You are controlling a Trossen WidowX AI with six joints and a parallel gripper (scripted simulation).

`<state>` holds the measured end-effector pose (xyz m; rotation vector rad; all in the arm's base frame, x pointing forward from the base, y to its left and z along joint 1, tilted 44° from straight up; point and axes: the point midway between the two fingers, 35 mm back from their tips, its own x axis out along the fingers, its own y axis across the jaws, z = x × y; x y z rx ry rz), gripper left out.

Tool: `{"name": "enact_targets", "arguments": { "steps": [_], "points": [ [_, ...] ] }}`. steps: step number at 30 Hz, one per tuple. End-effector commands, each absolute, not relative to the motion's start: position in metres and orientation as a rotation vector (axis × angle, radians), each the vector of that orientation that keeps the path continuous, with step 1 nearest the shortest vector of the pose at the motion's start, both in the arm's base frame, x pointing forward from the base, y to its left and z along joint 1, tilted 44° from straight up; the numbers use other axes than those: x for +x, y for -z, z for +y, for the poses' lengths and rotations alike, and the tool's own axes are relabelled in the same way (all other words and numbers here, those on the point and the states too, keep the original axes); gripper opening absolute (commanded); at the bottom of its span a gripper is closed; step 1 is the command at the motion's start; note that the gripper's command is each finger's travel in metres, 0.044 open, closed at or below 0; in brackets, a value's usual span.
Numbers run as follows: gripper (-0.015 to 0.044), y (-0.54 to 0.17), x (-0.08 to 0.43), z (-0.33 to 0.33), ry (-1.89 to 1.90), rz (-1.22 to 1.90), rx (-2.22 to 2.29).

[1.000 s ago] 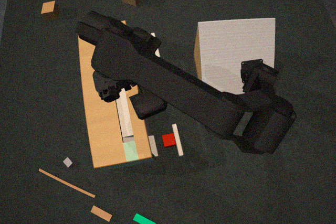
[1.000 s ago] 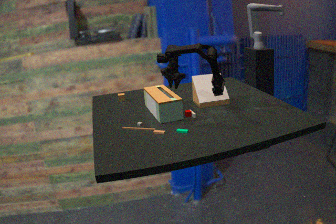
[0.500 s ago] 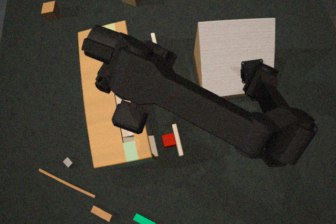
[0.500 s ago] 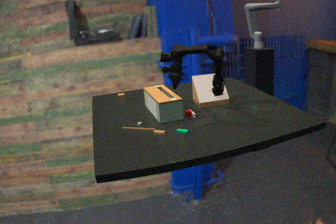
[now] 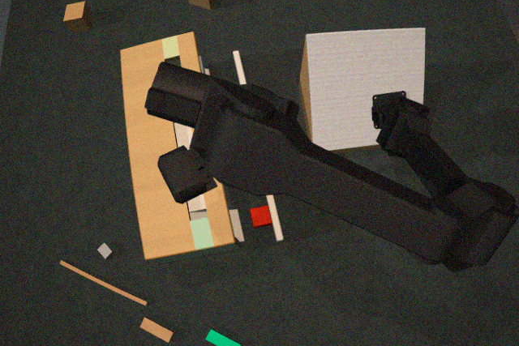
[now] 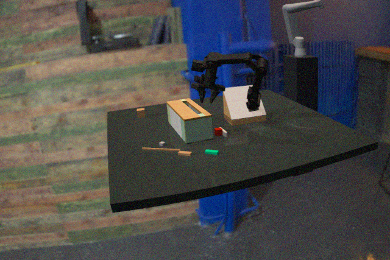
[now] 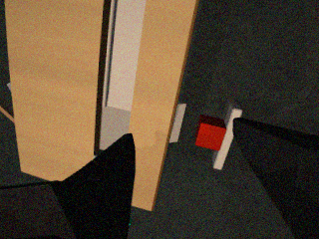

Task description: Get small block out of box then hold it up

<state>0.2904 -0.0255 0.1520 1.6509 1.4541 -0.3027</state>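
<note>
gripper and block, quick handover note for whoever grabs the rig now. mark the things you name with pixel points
Gripper [image 6: 206, 101] [image 7: 183, 132]: partly open, holding nothing, above the table near the box.
Block: the red one [image 5: 261, 215] [image 6: 217, 131] [image 7: 210, 136], I take it, on the table outside the box [image 5: 136, 145] [image 6: 198, 130] [image 7: 55, 90], beside a white strip [image 5: 275, 217] [image 6: 224, 132] [image 7: 227, 141].
Done: block out of the box.
Left: grasp it, lift it well clear of the box, hold it still. Don't shove or tip the box.

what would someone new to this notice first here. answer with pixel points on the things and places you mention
Probably the black arm [image 5: 251, 145] [image 6: 233, 58], stretched over the slotted wooden-topped box [image 5: 136, 158] [image 6: 182, 111] [image 7: 55, 90]. Next, the small red block [image 5: 260, 215] [image 6: 217, 131] [image 7: 210, 135] on the table beside the box, next to a thin white strip [image 5: 275, 218] [image 6: 224, 132] [image 7: 227, 141], and the big white-faced wedge [image 5: 352, 83] [image 6: 237, 103] near the arm's base.
</note>
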Motion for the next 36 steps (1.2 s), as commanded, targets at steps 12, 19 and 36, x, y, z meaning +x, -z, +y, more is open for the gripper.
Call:
{"name": "enact_targets", "arguments": {
  "steps": [12,19,36],
  "points": [
    [0.0285,-0.18,0.266,0.006,1.3,1.184,2.696],
    [0.0285,-0.184,0.259,0.014,1.612,1.024,2.954],
    [0.0285,-0.187,0.255,0.018,1.869,0.87,3.125]
  ]
}}
